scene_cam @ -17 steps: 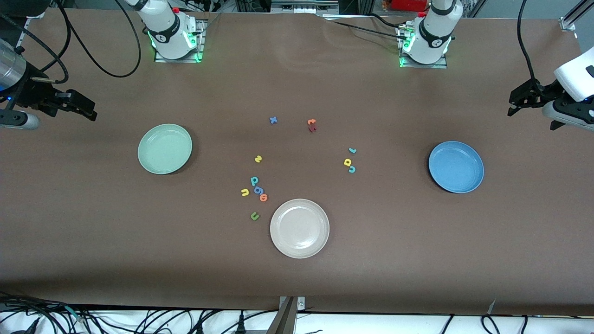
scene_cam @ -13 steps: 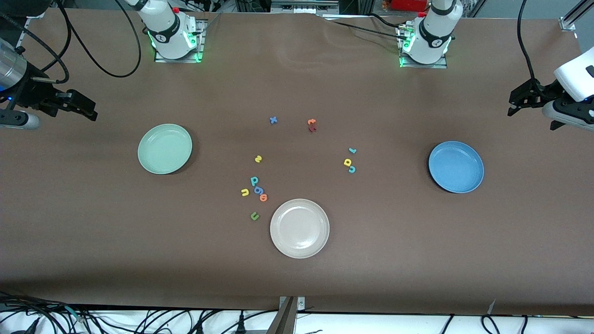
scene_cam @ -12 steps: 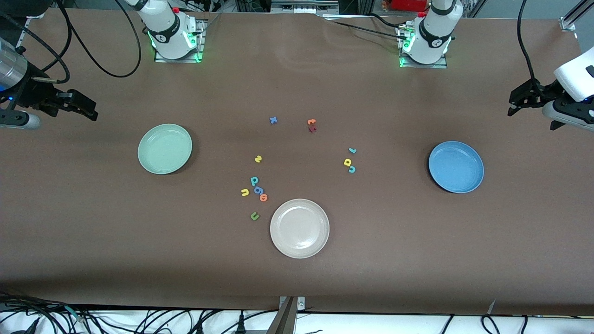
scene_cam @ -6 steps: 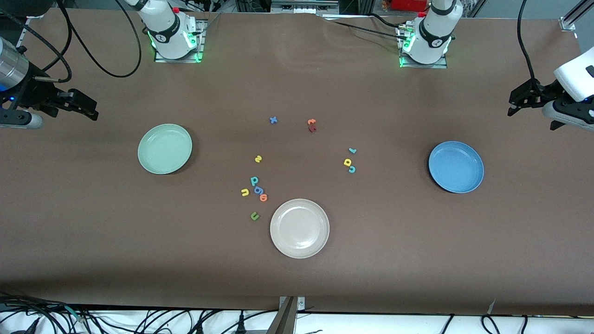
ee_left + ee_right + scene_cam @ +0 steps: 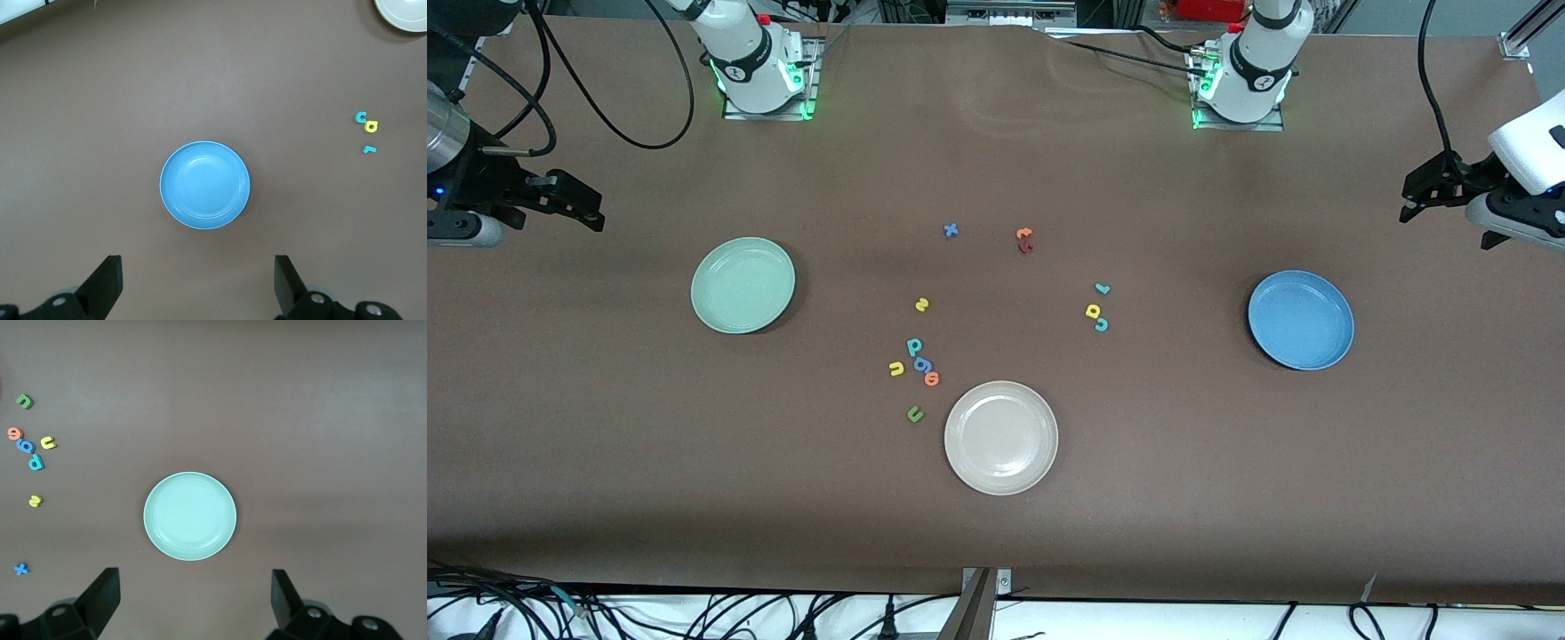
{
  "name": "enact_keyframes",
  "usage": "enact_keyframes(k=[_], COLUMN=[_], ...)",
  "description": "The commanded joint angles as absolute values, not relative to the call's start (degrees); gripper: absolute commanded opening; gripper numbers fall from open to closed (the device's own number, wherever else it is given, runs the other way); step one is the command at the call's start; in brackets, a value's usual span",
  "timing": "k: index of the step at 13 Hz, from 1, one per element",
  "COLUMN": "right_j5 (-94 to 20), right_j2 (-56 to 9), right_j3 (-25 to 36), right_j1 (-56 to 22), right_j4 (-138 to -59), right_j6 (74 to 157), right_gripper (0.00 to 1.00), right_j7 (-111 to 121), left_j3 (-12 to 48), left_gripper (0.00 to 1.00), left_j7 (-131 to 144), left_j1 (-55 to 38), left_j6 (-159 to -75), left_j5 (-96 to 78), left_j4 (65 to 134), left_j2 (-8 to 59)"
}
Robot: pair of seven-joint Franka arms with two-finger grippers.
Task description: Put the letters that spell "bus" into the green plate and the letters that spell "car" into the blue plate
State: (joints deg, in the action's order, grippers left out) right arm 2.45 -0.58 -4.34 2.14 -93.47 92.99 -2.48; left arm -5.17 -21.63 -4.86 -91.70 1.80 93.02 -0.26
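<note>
**Q:** how much room have you got around the plates?

**A:** Plenty. My right gripper (image 5: 587,206) hangs over bare table at the right arm's end, with the green plate (image 5: 743,284) nearer the middle than it is, and nothing lies beside that plate's rim. Same on my other end: my left gripper (image 5: 1423,194) hangs over the table by the left arm's edge, and the blue plate (image 5: 1301,320) sits alone on open brown table. The crowded bit is the middle. A beige plate (image 5: 1000,437) sits nearest the front camera, and an orange letter (image 5: 932,380) lies just beside its rim, with a dark green u (image 5: 914,413) close by.

**Q:** and the hands?

**A:** Both spread wide, fingers well apart, pinching nothing, touching nothing.

**Q:** where are the letters you want?

**A:** All flat on the table, none in a plate. For "bus": teal b (image 5: 914,347), yellow u (image 5: 896,368) and yellow s (image 5: 921,305), between the green and beige plates, with a blue letter (image 5: 923,364) touching the teal b. For "car": teal c (image 5: 1101,324), yellow a (image 5: 1092,311) and teal r (image 5: 1102,288) in a tight row toward the blue plate. A blue x (image 5: 951,230) and a red-orange pair (image 5: 1024,240) lie farther from the front camera.
</note>
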Motion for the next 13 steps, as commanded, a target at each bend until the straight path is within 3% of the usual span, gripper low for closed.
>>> enact_keyframes(k=[1, 13], right_j5=[3.0, 2.5], right_j2=[-0.4, 0.1], right_j3=[-4.5, -4.6], right_j1=[2.5, 2.4], right_j4=[-93.6, -94.0], right_j6=[93.7, 91.3], right_gripper=[1.00, 1.00], right_j7=[-1.5, -2.7], left_j3=[-5.1, -5.1], left_gripper=[1.00, 1.00], left_j7=[-22.3, -22.3], left_j1=[-4.8, -4.9], left_j6=[-91.7, -91.7], left_j5=[2.6, 2.5], left_j4=[92.4, 91.4], left_j2=[-0.4, -0.4])
